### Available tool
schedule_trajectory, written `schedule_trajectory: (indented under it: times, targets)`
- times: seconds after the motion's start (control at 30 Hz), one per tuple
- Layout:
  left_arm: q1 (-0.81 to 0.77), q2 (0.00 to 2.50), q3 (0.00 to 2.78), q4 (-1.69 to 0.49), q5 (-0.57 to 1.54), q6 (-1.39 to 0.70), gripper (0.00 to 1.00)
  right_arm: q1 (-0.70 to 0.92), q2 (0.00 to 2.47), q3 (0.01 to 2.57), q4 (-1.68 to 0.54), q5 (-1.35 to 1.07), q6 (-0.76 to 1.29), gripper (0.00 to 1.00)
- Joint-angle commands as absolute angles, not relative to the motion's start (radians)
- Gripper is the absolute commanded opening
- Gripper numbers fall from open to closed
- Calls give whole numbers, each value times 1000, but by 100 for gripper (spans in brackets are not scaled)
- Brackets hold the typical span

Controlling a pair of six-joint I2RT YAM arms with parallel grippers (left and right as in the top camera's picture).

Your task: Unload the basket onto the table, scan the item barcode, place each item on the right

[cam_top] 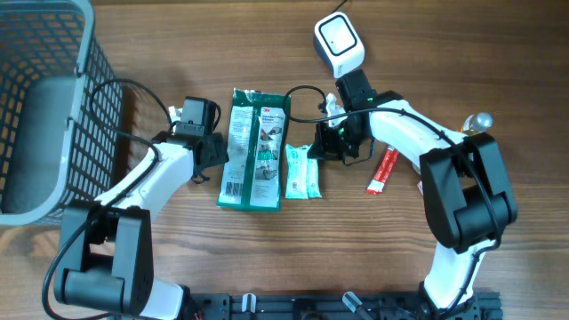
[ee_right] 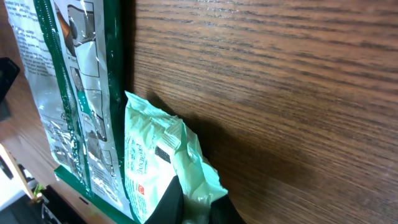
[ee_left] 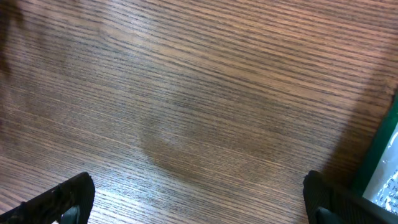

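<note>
A large green and silver package (cam_top: 253, 149) lies flat in the middle of the table. My left gripper (cam_top: 212, 156) stands open just left of it, with only bare wood between its fingers (ee_left: 69, 198); the package edge (ee_left: 384, 168) shows at the far right of the left wrist view. A small pale green packet (cam_top: 300, 174) lies right of the package. My right gripper (cam_top: 325, 148) is shut on that packet's crimped end (ee_right: 198, 186), low over the table. The large package (ee_right: 74, 93) lies beyond the packet in the right wrist view. A white barcode scanner (cam_top: 339, 41) sits at the back.
A grey wire basket (cam_top: 44, 107) fills the far left. A red tube (cam_top: 383, 171) lies right of my right gripper. Black cables (cam_top: 302, 93) loop over the wood behind the packages.
</note>
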State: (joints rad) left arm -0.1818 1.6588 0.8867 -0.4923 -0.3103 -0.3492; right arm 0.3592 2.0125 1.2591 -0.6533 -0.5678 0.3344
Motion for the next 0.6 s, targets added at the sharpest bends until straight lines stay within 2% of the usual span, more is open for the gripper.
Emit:
schedule_trajectory:
  times: [0.0,0.23,0.4,0.57]
  targets:
    - [-176,1667,902,-489,-334,-348,100,348,2007,1301,-755,-519,322,4]
    - [-176,1667,902,-489,-334,-348,100,343,1783,1488,-991,-293,304,4]
    - [-176,1667,901,-489,-334,-348,100,343,1622,1653,-1105,-278,138,4]
    - [-176,1667,902,-489,-334,-348,100,343,1608,1848,-1198,-162,47,4]
